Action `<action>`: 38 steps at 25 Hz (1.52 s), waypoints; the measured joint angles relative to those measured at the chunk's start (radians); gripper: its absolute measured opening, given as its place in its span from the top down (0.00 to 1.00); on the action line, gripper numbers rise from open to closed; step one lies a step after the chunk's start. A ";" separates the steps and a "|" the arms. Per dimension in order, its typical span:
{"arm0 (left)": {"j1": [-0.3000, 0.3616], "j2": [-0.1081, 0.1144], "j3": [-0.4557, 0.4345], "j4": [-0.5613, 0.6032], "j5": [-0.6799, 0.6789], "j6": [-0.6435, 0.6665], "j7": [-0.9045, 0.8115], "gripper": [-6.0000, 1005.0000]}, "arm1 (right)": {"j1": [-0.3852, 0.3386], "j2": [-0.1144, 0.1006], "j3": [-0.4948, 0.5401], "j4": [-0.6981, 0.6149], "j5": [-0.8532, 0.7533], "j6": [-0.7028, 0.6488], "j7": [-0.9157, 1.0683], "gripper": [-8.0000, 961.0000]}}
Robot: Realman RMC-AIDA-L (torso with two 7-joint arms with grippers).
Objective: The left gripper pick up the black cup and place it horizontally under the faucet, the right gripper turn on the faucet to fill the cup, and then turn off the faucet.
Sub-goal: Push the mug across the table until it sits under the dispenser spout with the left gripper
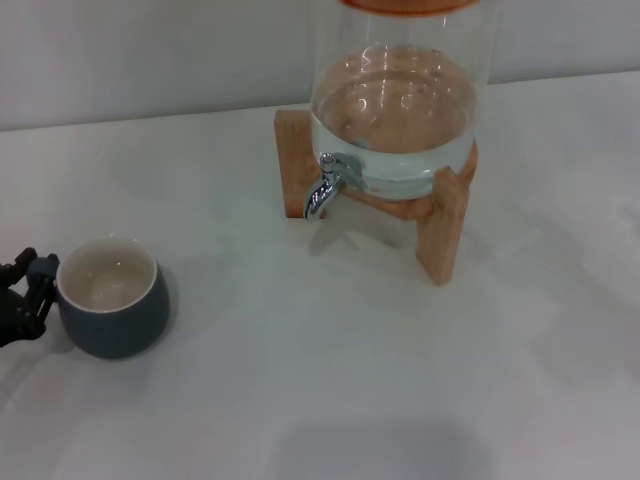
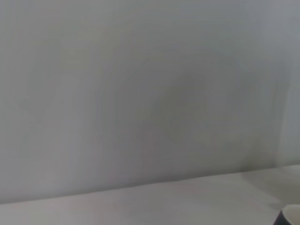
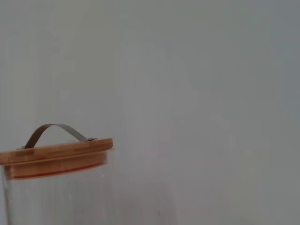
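In the head view the left tool [image 1: 22,295] sits at the bench's [image 1: 330,380] left edge, right beside the cup [image 1: 112,297] at its handle side; it is closed on the handle, and the faucet [image 1: 325,186] stands well off on the tool's far side, under the glass dispenser [image 1: 395,110] on its wooden stand [image 1: 440,225]. The left wrist view shows only a wall, bench and a sliver of cup [image 2: 290,216]. The right wrist view shows the dispenser's wooden lid [image 3: 56,157] with its metal handle [image 3: 54,131]; no writing is legible.

Open table [image 1: 330,380] is seen between the black cup [image 1: 112,297] near the left edge and the faucet [image 1: 327,186]; the far middle is blocked by the dispenser's wooden stand [image 1: 440,225].
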 joint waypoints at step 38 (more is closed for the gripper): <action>0.034 -0.001 0.000 -0.004 0.052 0.031 -0.002 0.79 | 0.001 0.000 0.014 0.004 0.000 -0.001 -0.002 0.25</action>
